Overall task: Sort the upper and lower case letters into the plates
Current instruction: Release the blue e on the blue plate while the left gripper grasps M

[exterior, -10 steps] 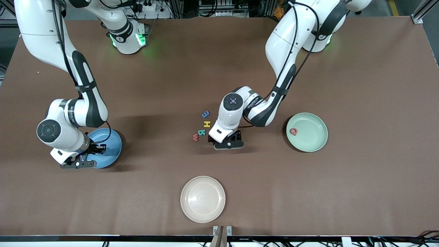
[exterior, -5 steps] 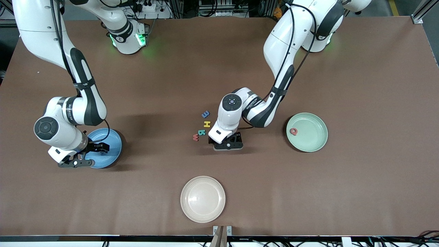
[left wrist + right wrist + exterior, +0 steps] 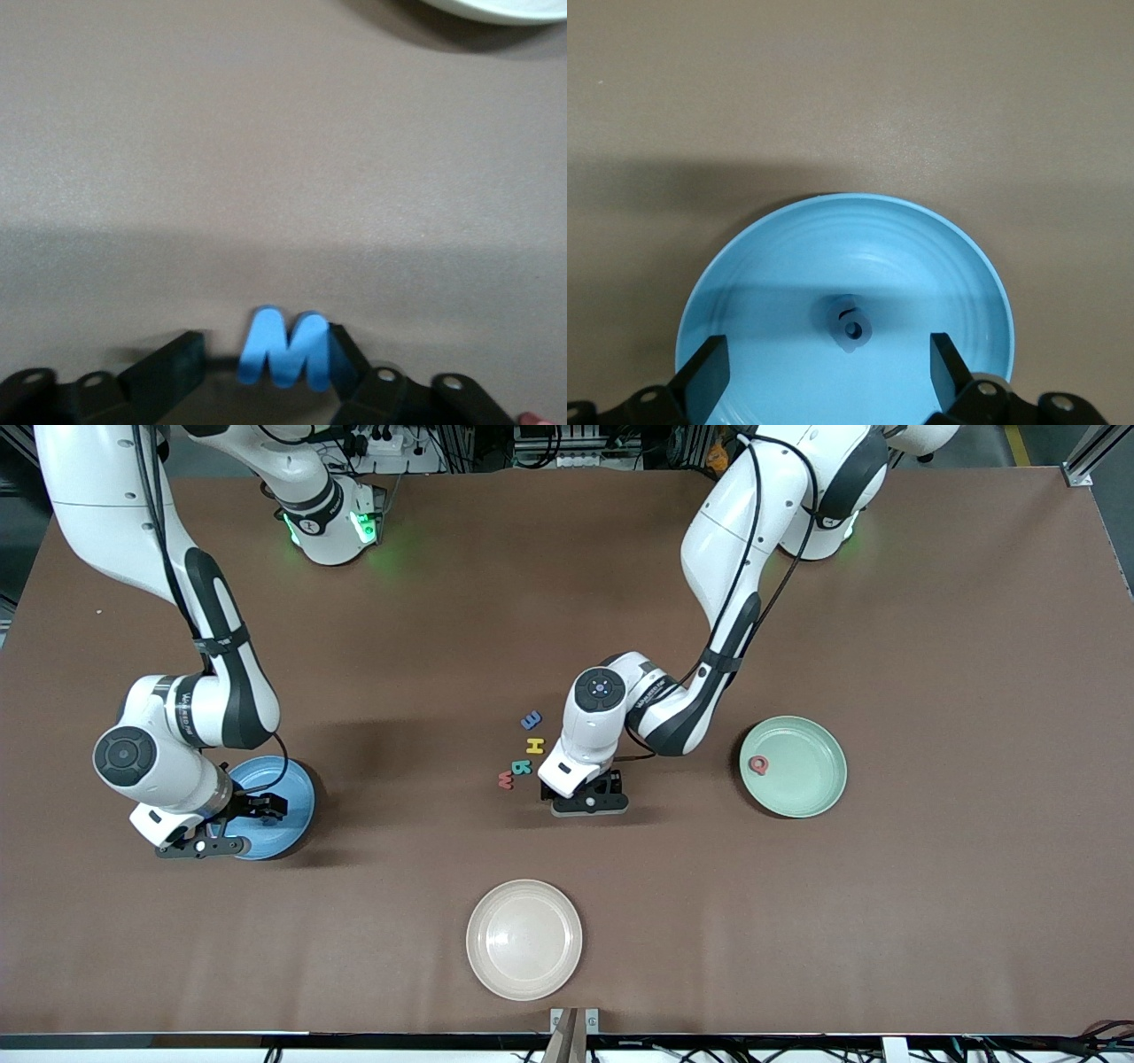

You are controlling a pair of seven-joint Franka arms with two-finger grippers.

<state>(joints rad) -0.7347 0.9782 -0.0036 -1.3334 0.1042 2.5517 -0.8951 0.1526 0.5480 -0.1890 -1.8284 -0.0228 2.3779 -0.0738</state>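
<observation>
Letters: my left gripper [image 3: 266, 376] is closing around the blue M [image 3: 285, 348] lying on the surface, one finger [image 3: 347, 354] touching; being light, stiff and small, it is wanting a squeeze across its flat sides. My right gripper [image 3: 828, 363] is hanging open over the blue plate [image 3: 726, 292].

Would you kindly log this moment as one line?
left gripper: fingers around blue M on table | right gripper: open over blue plate, small blue letter lying in it
</observation>
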